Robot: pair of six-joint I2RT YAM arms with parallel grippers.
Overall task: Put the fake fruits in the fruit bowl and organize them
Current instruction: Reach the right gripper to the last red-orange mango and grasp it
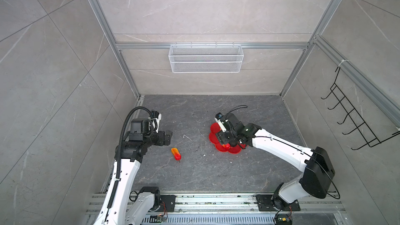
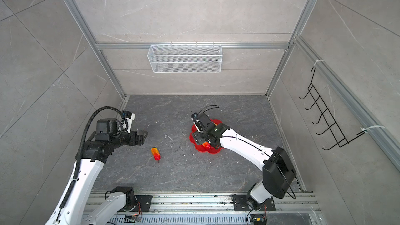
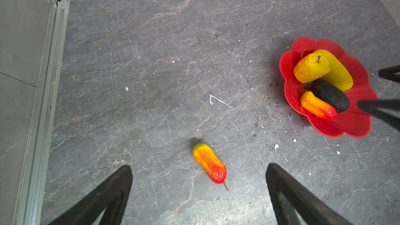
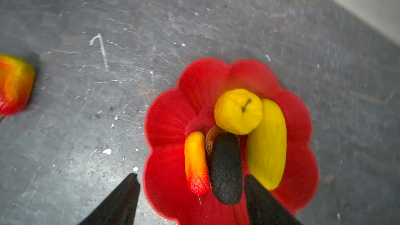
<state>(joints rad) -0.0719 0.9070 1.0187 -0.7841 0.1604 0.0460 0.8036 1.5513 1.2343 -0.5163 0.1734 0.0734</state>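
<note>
Right wrist view looks down into the fruit bowl [image 4: 168, 122], a glossy red dish with a petal-shaped rim, and four of the fake fruits lie inside it. The round yellow fruit [image 4: 237, 111] with the dark stem leans against the long yellow fruit [image 4: 267, 146]. The black oval fruit [image 4: 226, 167] lies beside the long yellow one and covers most of the gold emblem [image 4: 208, 142] in the centre of the dish. One red-orange fruit [image 4: 195, 163] lies just beside the black one, nearly parallel to it, with its thin stem pointing to the rim. The right end effector [image 4: 191, 177] hangs over the bowl with its two black fingers spread wide, and they pinch nothing (the red-orange and the black piece appear between them in this view, but the fingers are not closed on either).

In both top views the bowl stands on the bench [image 1: 194, 176] to the right of the middle, about halfway between the back edge and the front edge, and the right arm hides most of it. The second red-orange fruit [image 1: 175, 153] lies alone on the bench, left of the middle and somewhat nearer to the front edge, well apart from the bowl. The left end effector [image 1: 167, 136] is near this fruit, on the side toward the back-left corner, and does not touch it. The left wrist view shows its fingers [image 3: 121, 180] spread as well, holding nothing, with the fruit seen in the gap between them. Small white flecks are scattered on the dark bench.
</note>
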